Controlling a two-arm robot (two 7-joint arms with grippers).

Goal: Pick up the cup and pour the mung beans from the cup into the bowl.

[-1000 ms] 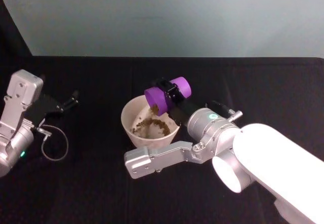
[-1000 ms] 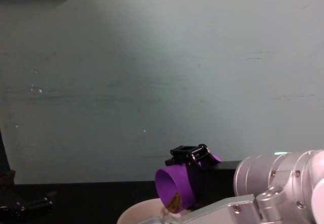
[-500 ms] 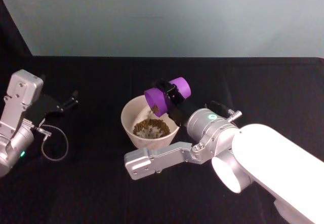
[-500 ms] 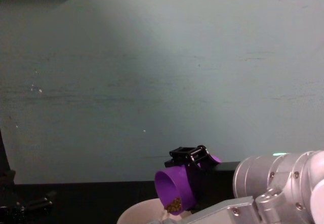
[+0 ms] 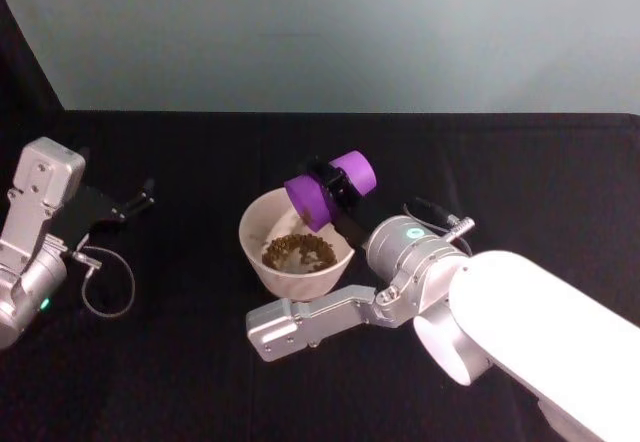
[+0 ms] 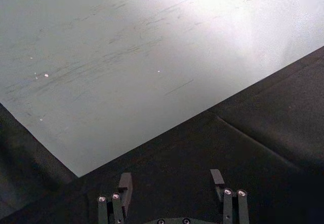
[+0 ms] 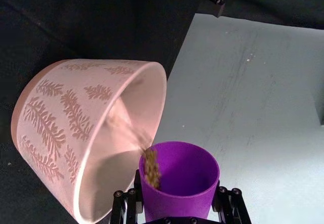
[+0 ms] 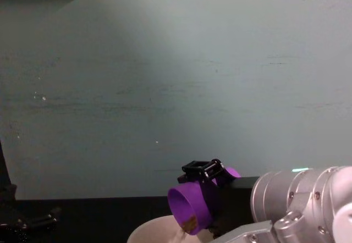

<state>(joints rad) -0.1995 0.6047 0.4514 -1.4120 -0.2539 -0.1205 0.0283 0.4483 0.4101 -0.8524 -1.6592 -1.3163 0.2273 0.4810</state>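
Cup is up off the black surface, just right of centre in the head view. It's tipped well over on its side, with its mouth angled down toward the bowl. The mouth hangs over the bowl's upper right rim, close above it, though I can't tell if the two touch.

The right gripper is clamped on the cup, one black finger on each side of the purple body. That arm's big white and silver links fill the lower right of the frame.

In the right wrist view a little clump of mung beans sits at the cup's lip on the bowl side, spilling over. In the head view there's a brown pile of them in the bottom of the bowl.

The bowl stands upright on the surface at mid frame. Its outside is pale pinkish with a fern-leaf pattern.

The left gripper is parked at the left edge of the head view, well apart from the bowl. Its fingers are spread wide with nothing between them. A loop of cable lies beside that arm.

A teal wall runs across the top of the frame behind everything.
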